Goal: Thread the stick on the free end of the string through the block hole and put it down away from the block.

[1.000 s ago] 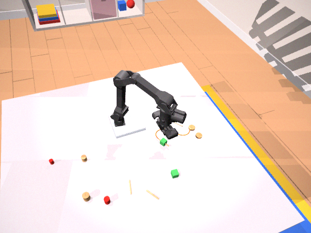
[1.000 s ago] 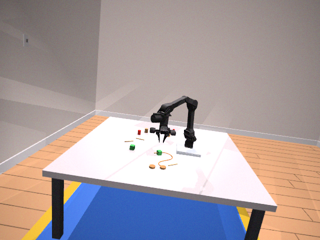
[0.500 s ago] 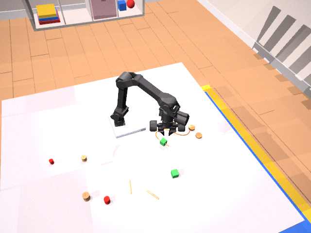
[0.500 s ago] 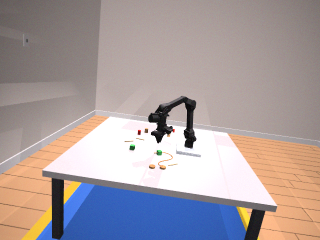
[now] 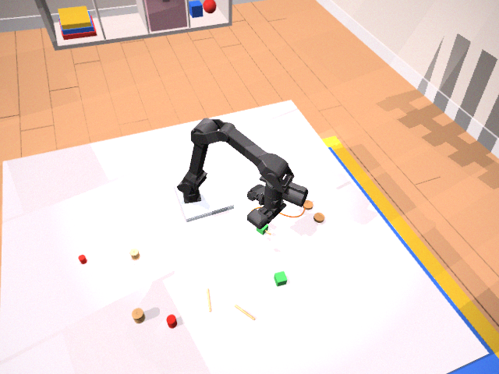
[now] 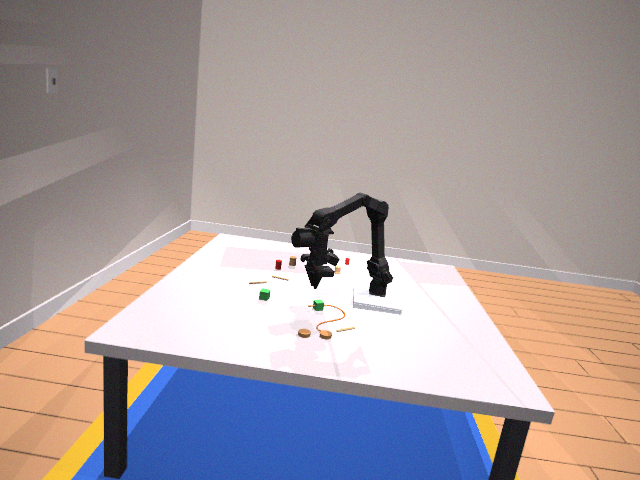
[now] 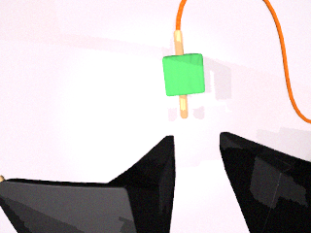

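Stick (image 5: 268,232) (image 6: 310,305) (image 7: 184,108): sitting through the hole of the green block (image 5: 262,229) (image 6: 318,305) (image 7: 184,75), poking out both sides, trailing orange string (image 5: 291,216) (image 6: 344,313) (image 7: 285,58) at one end, and hovering above with the gripper (image 5: 266,209) (image 6: 315,283) (image 7: 196,142) partly parted, holding nothing.
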Available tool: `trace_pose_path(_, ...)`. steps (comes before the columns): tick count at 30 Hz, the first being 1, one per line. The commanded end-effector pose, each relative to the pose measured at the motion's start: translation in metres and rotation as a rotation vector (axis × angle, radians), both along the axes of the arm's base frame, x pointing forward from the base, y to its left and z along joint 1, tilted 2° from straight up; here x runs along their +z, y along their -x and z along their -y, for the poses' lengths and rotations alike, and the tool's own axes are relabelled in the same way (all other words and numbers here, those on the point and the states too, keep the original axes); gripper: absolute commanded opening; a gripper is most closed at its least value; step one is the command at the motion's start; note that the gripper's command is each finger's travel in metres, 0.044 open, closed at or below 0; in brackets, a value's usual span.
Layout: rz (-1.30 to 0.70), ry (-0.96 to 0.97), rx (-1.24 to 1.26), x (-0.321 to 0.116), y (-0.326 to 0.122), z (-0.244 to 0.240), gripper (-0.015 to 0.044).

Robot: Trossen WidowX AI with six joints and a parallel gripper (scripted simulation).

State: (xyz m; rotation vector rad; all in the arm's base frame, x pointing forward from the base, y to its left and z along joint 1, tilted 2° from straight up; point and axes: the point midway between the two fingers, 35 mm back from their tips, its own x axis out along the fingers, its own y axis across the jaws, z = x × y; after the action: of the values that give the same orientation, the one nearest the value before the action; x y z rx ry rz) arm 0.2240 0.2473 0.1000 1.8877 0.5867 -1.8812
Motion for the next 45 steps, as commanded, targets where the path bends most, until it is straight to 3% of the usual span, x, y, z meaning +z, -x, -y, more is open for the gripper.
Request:
trace_pose_path(1, 0.000, 0.006, 0.023, -0.001, -0.001, 0.000, 0.0121)
trace_pose_path(45, 0.000, 0.006, 0.023, -0.071, -0.002, -0.001, 0.0121)
